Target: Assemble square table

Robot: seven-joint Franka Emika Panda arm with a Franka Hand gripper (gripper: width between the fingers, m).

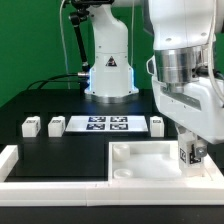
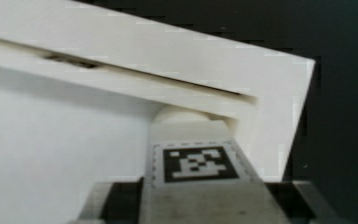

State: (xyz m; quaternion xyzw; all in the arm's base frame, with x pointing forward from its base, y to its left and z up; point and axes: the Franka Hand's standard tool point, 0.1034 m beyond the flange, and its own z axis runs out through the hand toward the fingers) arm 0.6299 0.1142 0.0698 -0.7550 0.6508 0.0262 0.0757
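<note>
The gripper [image 2: 197,206], partly closed, clamps a tagged leg [image 2: 195,150] upright at the slab's [image 1: 135,160] corner, on the exterior view's right. Other legs [image 1: 55,125] stand behind the slab, on either side of the marker board [image 1: 105,124].

A leg block [image 2: 197,160] fills the claw [image 1: 189,158]. Right by it the raised rim [image 2: 158,60] of the tabletop [image 1: 140,162] bars the way; toward the exterior view's left, open tabletop.

tool [image 1: 188,160] grips leg block [image 1: 188,152] at slab [image 1: 135,166] edge | three loose leg blocks [image 1: 56,125] flank marker board [image 1: 103,124]
</note>
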